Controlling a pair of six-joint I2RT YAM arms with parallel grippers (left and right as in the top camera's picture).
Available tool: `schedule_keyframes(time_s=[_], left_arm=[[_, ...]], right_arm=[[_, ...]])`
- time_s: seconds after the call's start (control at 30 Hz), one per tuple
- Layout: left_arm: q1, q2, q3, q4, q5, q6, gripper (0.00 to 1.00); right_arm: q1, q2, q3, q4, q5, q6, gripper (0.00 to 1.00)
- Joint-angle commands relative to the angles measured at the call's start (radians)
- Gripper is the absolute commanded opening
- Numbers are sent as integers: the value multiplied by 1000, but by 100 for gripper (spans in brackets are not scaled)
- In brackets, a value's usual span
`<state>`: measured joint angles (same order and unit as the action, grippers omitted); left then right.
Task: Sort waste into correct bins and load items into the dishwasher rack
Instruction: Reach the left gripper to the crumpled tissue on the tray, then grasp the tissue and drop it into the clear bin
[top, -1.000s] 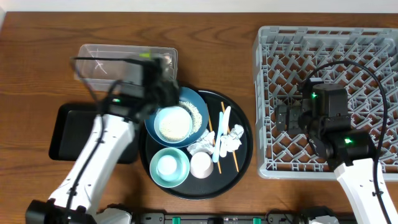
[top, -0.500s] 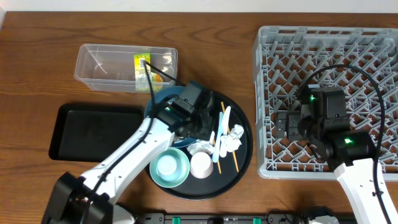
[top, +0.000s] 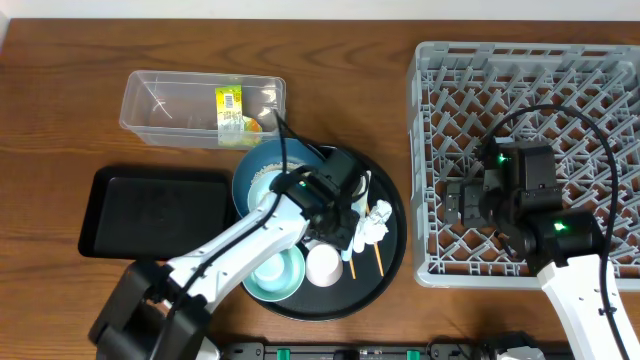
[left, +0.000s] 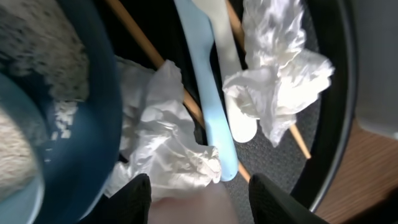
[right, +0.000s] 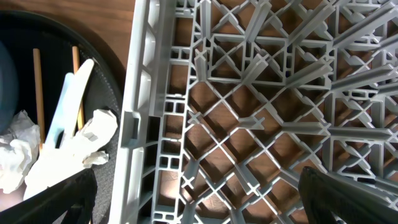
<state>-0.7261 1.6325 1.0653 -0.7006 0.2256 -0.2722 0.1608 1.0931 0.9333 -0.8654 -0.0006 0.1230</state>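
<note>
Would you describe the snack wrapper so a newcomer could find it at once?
Find the clear plastic tub far left on the table. The snack wrapper lies inside, toward its right end, the only yellow-green printed thing, unlike the white napkins.

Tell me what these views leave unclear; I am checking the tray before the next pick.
Overhead: the left arm covers part of the teal bowl.
Left wrist: a pale shape between the fingers of the left gripper is blurred and cut by the bottom edge; cup or napkin, unclear.
Left wrist: napkins and spoon overlie the chopsticks; their count is unclear.
</note>
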Motion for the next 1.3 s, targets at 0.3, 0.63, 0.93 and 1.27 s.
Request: schedule_keyframes(time_s=[0.3,0.63,0.93,1.27], left_arm=[[0,100,-16,-24,-12,9,53],[0,99,-12,-17,-14,9,6],[1,23,76,-58,-14,9,6],[41,-203,100,-43,-198,10,6]], right_arm=[[1,-3,17,-2,-3,11,99],[1,-3,17,-2,-3,11,99],[1,-3,17,-2,-3,11,99],[1,-3,17,-2,-3,11,99]])
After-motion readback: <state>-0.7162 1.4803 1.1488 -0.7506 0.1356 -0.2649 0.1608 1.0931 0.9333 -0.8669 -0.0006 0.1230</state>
